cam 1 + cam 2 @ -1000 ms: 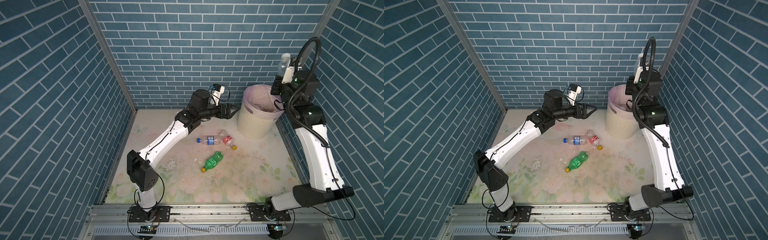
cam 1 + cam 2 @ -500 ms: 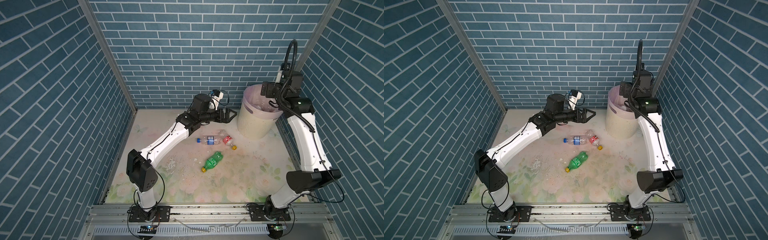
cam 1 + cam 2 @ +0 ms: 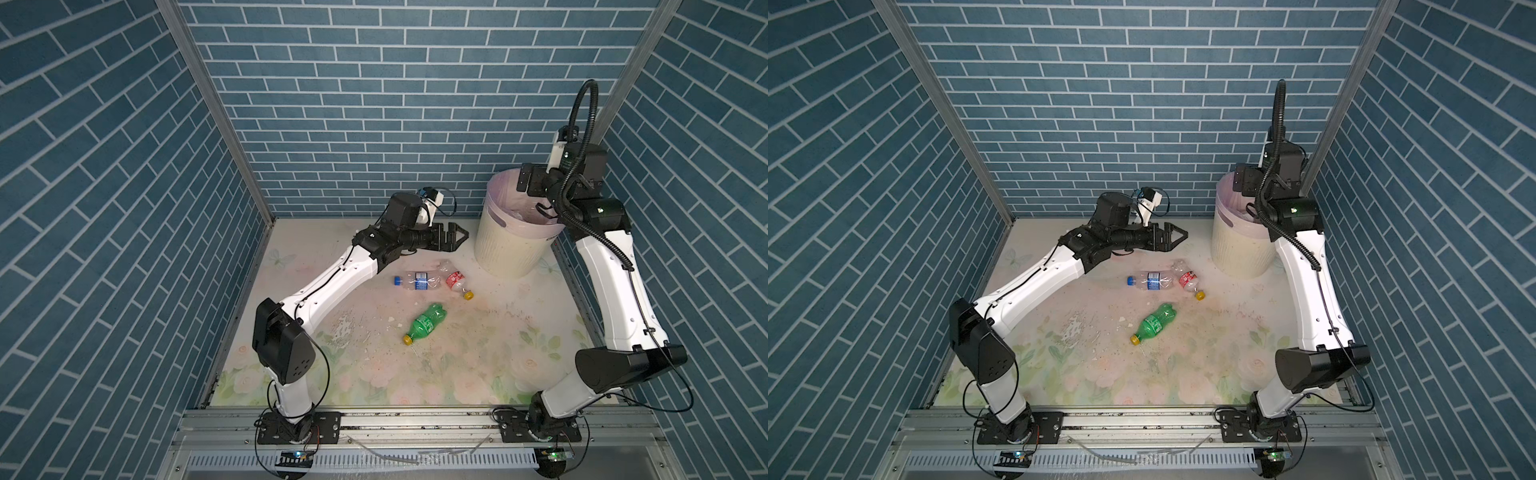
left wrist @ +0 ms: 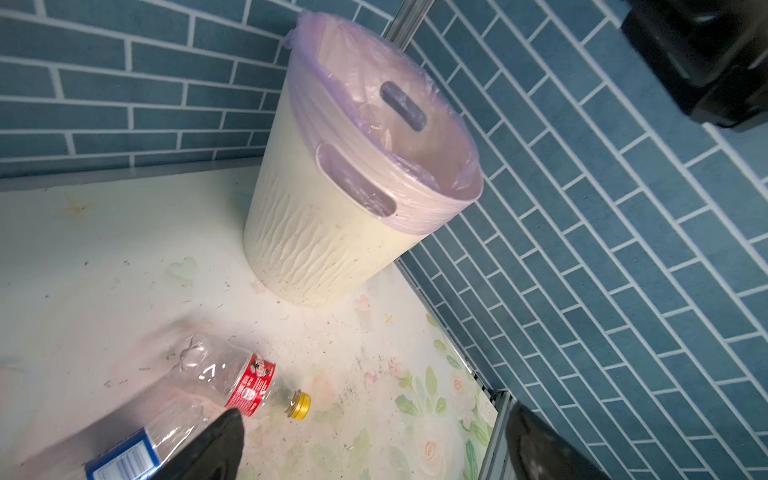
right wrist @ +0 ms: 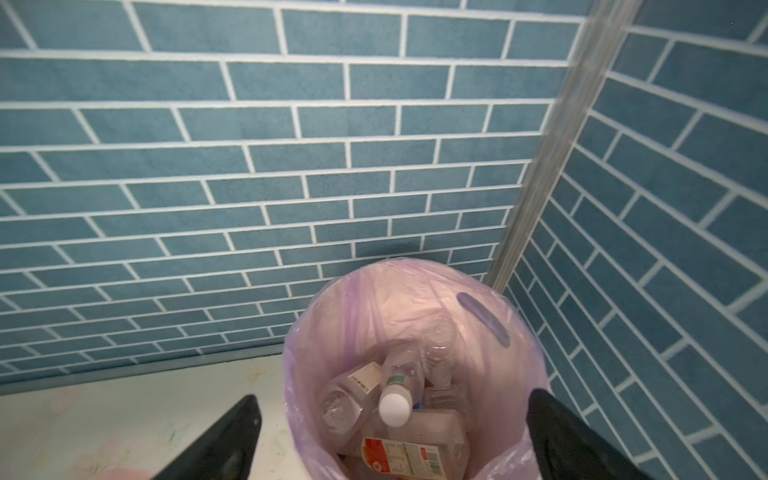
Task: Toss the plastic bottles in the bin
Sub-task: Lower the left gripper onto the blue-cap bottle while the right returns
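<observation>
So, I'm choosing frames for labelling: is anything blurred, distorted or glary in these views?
Left wrist view: the blue-label bottle close to the lens is soft, the bin sharp. Right wrist view: brick lines bow, the dark fingers are blurry. Both top views: evenly lit, sharp, no strong glare.

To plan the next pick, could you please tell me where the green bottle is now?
In both top views the green bottle lies mid-table on the floral mat, nearer the camera than the blue-label bottle and the red-label bottle.
</observation>
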Robot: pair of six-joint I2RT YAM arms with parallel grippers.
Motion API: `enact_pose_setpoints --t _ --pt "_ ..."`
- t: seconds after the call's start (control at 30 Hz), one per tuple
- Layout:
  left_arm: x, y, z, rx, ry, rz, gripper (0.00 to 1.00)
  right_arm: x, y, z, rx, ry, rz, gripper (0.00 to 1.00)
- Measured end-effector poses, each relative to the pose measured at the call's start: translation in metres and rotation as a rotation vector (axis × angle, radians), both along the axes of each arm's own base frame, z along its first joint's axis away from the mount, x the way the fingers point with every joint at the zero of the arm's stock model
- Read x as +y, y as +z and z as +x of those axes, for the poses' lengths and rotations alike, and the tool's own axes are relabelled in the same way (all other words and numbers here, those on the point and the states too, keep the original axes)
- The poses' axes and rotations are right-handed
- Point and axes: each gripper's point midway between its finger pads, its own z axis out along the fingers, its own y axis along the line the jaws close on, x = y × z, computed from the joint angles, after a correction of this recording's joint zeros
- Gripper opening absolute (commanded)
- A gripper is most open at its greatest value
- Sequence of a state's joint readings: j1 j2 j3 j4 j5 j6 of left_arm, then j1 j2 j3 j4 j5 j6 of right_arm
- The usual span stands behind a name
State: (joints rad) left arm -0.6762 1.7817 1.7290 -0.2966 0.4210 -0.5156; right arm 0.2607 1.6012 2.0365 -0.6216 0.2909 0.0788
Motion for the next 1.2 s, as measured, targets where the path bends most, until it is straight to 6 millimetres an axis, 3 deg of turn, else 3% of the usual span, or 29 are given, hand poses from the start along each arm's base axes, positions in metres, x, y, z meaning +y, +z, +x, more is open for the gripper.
enact_pose_setpoints --t 0.17,0.33,0.5,0.63,0.83,0.97,1.2 --pt "0.041 -0.059 0.021 0.176 0.155 0.058 0.99 0.061 -0.030 -0.004 0.053 0.155 -0.013 0.99" --pt "0.098 -0.121 0.036 0.392 0.377 0.109 0.99 0.122 -0.094 -0.013 0.171 0.305 -0.042 0.99" --pt "0.122 -0.152 0.033 0.566 0.535 0.121 0.99 0.158 -0.157 -0.023 0.281 0.385 -0.059 0.99" --pt "0.123 -0.172 0.032 0.695 0.619 0.085 0.99 0.169 -0.198 -0.030 0.355 0.405 -0.042 0.99" --pt "0.121 -0.211 0.028 0.903 0.757 0.011 0.99 0.171 -0.232 -0.036 0.410 0.401 -0.008 0.99" --pt "0.121 -0.233 0.028 0.988 0.843 -0.011 0.99 0.168 -0.246 -0.042 0.433 0.397 -0.005 0.99" --pt "0.111 -0.263 0.041 1.085 0.935 -0.055 0.99 0.163 -0.249 -0.054 0.428 0.402 0.010 0.99"
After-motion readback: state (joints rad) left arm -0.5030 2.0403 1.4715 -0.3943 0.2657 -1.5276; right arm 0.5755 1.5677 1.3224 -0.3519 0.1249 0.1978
